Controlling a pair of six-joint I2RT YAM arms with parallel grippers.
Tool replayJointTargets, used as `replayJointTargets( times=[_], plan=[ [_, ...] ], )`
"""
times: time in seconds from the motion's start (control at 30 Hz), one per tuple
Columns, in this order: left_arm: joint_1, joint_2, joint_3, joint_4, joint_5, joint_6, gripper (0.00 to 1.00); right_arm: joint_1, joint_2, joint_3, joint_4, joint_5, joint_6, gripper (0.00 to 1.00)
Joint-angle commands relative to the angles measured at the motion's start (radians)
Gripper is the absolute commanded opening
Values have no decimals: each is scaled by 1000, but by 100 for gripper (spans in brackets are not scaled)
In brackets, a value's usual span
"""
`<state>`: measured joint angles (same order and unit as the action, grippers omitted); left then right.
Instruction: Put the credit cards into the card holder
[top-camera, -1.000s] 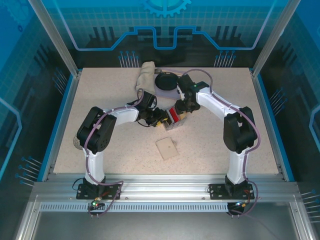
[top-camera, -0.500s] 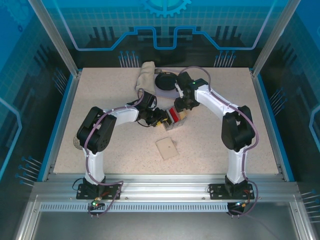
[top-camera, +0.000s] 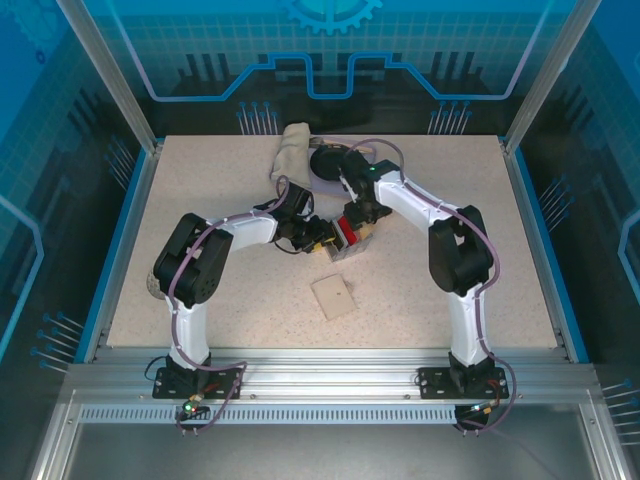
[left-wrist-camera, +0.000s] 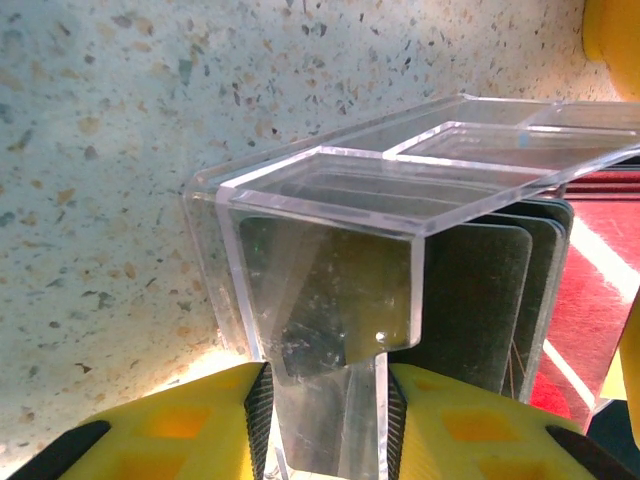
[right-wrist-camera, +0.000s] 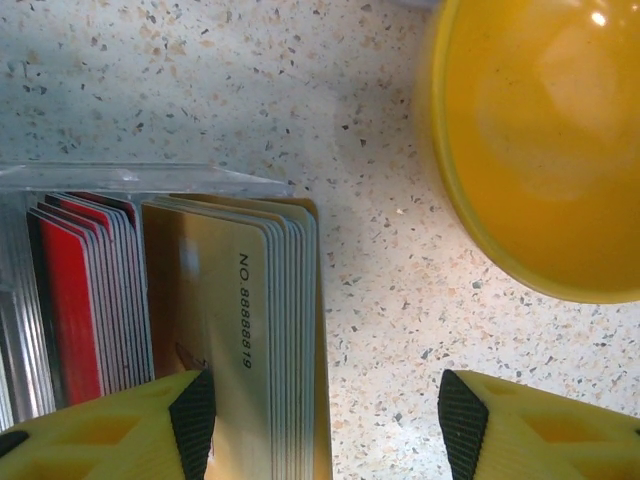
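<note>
pinching the narrow end of the clear box (left-wrist-camera: 320, 190), the left gripper (left-wrist-camera: 325, 400) is clenched across it, a yellow finger on each side, which looks meant to brace the box. the right gripper (right-wrist-camera: 325, 420) hangs released, jaws parted wide over the box's end. some top edges of the credit cards (right-wrist-camera: 240, 330) lie in the gap along with bare table, and nothing is pinched. the cards stand upright on edge inside the box, packed face to face, a red and dark group on one side and a gold group on the other. they look light, thin and stiff with slight flex, and glossy, so likely slippery. packed this tight, a single card will be hard to separate. i judge the best hold to be the exposed top edge, pads on the two flat faces, lifting straight up so neighbours do not ride along. the card holder (top-camera: 333, 297) is the clear, open box itself, with the cards standing in it. it looks rigid and stays open by itself. a yellow rounded thing (right-wrist-camera: 540, 130) sits just beside the box.
</note>
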<state>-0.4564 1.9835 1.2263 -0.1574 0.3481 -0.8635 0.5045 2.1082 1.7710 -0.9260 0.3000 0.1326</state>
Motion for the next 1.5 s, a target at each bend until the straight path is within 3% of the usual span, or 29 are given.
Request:
replayJointTargets(
  times=[0.0,0.3,1.47],
  plan=[
    [-7,11,-1,-132,-18,40,36,8,39,26,-26,51,-20,63],
    [-7,9,-7,-140,-22,50,35,26,17,34,-19,161,-16,60],
    [-5,8,-7,-150,-19,57,34,43,-24,52,-28,173,-34,50]
  ],
)
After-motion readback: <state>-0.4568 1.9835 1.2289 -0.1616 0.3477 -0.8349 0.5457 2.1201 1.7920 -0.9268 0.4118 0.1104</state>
